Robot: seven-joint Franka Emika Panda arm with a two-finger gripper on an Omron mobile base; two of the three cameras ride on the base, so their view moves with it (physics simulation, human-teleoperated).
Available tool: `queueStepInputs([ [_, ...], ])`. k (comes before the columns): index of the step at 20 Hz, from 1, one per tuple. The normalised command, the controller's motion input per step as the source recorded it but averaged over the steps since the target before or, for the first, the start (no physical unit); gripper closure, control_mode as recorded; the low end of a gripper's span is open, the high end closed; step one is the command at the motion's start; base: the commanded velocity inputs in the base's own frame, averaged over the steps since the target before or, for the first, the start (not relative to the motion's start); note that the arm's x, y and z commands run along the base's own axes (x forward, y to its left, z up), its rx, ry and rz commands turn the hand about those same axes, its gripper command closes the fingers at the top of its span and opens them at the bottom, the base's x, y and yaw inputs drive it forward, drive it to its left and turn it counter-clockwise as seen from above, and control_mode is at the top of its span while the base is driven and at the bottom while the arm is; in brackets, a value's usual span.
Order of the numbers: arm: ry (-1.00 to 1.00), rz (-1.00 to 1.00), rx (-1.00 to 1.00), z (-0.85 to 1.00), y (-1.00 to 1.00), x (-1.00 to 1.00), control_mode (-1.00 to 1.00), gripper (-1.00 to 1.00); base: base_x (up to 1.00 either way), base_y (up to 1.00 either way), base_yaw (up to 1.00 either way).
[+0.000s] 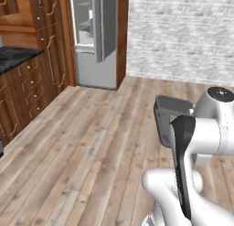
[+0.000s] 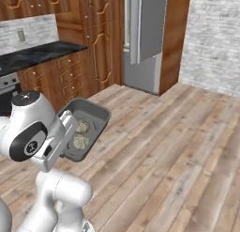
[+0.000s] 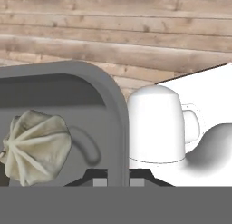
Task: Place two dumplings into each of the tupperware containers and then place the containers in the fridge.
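While the base stands out on the plank floor (image 1: 82,142), the arm (image 2: 35,127) is folded back close over its own body, the big white elbow joint up high and the hand tucked in low beside it. The hand carries a grey tray (image 2: 91,116) out in front of the arm, roughly level in the right base view, well above the boards. In the left base view the tray (image 1: 165,111) shows as a dark grey rim peeking out from behind the forearm.

Two dumplings lie inside the tray, one (image 2: 83,127) nearer its middle and one (image 2: 80,142) closer to the hand. In the hand view a pleated dumpling (image 3: 36,146) sits on the tray floor just inside the rim, close to the fingers.

The gripper (image 3: 118,180) is pressed nearly together, pinching the tray's rim (image 3: 118,128): one small dark tip stands on each side of the wall, at the bottom of the hand view, with the rim running up between them.

The fridge (image 1: 93,37) stands well away across the room, set between brown cabinets (image 1: 48,42), its door ajar with white shelves showing inside. A dark counter (image 2: 37,55) runs along the cabinets to the left.
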Motion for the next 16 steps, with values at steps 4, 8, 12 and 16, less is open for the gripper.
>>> queueStepInputs([
  [4, 0.00, 0.00, 0.00, 0.00, 0.00, 0.00, 1.00, 1.00, 1.00, 0.74, 0.00],
  [8, 0.00, 0.00, 0.00, 0.00, 0.00, 0.00, 1.00, 1.00, 1.00, 0.74, 0.00],
  [12, 0.00, 0.00, 0.00, 0.00, 0.00, 0.00, 1.00, 1.00, 1.00, 0.68, 0.00],
  [16, 0.00, 0.00, 0.00, 0.00, 0.00, 0.00, 1.00, 1.00, 1.00, 0.42, -0.12],
])
